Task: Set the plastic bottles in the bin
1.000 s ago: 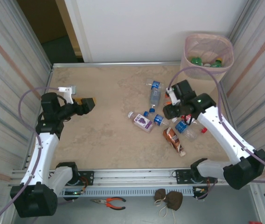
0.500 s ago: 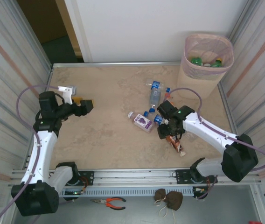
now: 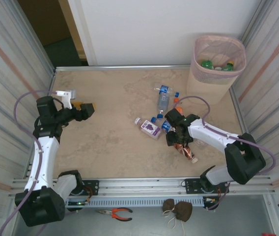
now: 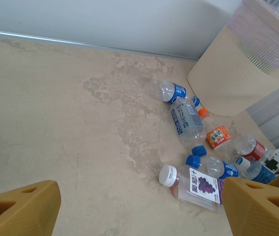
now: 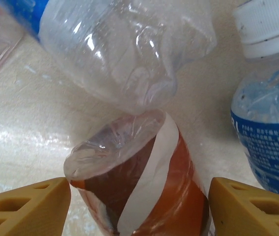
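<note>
Beige marbled table [image 3: 110, 142] between ribbed walls [image 3: 12, 59]; left hand [image 3: 86, 106] spread wide, right hand [image 3: 177, 139] splayed astride a brown bottle [image 5: 144, 187].

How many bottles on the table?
8: four blue-label bottles (two toward the bin, two by the grape bottle), orange-label bottle, red-label bottle, brown bottle between the right tool's fingers. Others may be hidden.

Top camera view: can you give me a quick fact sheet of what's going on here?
Bin: far right corner, green bottles inside
Loose bottles: lying clustered near bin
Left end effector: open, empty, apart from bottles
Right end effector: fingers straddle brown bottle, grip unclear
</note>
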{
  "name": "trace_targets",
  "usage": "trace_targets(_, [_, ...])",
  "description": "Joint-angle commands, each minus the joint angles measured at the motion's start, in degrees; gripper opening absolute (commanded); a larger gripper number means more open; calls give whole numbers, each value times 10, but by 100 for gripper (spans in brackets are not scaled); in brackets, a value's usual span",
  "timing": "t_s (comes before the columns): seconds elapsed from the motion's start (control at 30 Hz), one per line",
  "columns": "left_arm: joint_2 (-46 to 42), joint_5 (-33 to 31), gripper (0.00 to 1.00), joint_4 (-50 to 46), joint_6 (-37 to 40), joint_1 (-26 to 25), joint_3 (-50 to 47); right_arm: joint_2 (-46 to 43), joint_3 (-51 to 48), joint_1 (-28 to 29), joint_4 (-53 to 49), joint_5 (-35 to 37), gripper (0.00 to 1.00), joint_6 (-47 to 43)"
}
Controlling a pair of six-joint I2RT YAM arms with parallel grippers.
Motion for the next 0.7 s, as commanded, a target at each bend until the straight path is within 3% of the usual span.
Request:
trace_targets(0.0, [3,23,85,16,-11,7,-9,15,-7,-12,21,1,71,16])
trace_targets(0.3, [-3,23,85,18,-15,12,-13,26,-13,-18,37,-22,69,23])
trace_targets(0.67, [-2,29,85,22,-20,13,-15,5,-27,-12,41,-15,60,37])
